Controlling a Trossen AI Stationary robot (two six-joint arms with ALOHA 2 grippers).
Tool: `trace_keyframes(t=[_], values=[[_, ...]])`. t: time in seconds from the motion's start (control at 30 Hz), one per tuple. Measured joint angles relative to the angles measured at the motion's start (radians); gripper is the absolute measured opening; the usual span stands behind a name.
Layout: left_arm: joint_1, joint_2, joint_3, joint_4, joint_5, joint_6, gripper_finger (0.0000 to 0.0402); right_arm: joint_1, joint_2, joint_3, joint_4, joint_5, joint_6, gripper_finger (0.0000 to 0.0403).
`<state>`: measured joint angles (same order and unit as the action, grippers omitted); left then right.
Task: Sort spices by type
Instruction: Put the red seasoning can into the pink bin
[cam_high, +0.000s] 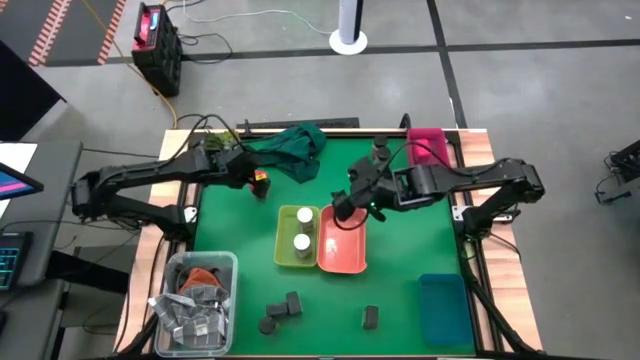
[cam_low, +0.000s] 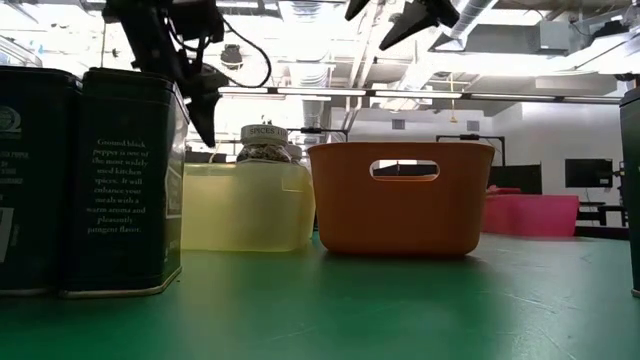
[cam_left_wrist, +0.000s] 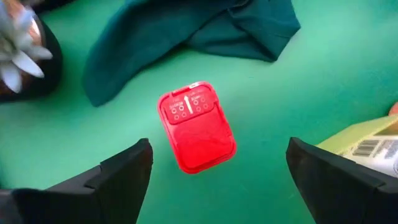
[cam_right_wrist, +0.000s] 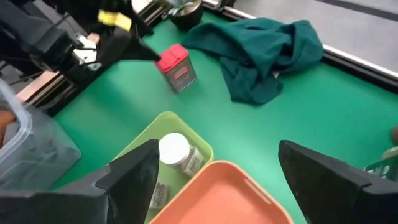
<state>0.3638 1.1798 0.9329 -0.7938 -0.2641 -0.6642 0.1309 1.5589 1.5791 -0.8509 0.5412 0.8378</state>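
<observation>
A boxy spice pack with a red top (cam_left_wrist: 196, 127) stands upright on the green mat near the dark green cloth (cam_high: 295, 150). My left gripper (cam_left_wrist: 217, 180) hovers over this pack (cam_high: 261, 180), open, a finger on either side and clear of it. My right gripper (cam_right_wrist: 214, 177) is open above the orange bin (cam_high: 342, 245) and holds nothing. Two white-topped round jars (cam_high: 302, 214) (cam_high: 301, 241) sit in the yellow-green bin (cam_high: 284, 240). Dark packs and jars (cam_high: 283, 308) (cam_high: 369, 317) stand near the table's near edge.
A clear tub of grey and rust-brown cloths sits at the near left corner. A teal bin (cam_high: 443, 305) is at the near right and a pink bin (cam_high: 428, 145) at the far right. Two dark tins (cam_low: 120, 180) stand close to the low camera.
</observation>
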Motion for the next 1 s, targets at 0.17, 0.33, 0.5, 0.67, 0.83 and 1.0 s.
trace_keyframes(t=[0.17, 0.33, 0.5, 0.67, 0.83, 1.0], values=[[0.018, 0.001, -0.077, 0.077, 0.02, -0.044, 0.0355, -0.031, 0.0, 0.011, -0.006, -0.012, -0.085, 0.0352], [0.035, 0.001, -0.108, 0.124, -0.029, -0.056, 0.0355, -0.093, -0.001, 0.049, 0.026, -0.076, -0.257, 0.0352], [0.054, 0.051, -0.107, 0.238, -0.029, -0.056, 0.0355, -0.181, -0.001, 0.082, 0.101, -0.176, -0.42, 0.0352], [0.053, 0.141, -0.103, 0.275, -0.015, -0.098, 0.0355, -0.255, -0.001, 0.115, 0.15, -0.283, -0.544, 0.0352], [0.019, 0.164, -0.102, 0.248, -0.053, -0.144, 0.0355, -0.29, -0.001, 0.134, 0.15, -0.311, -0.604, 0.0352], [-0.006, 0.11, -0.081, 0.144, -0.031, -0.152, 0.0355, -0.307, 0.0, 0.134, 0.146, -0.335, -0.603, 0.0352]])
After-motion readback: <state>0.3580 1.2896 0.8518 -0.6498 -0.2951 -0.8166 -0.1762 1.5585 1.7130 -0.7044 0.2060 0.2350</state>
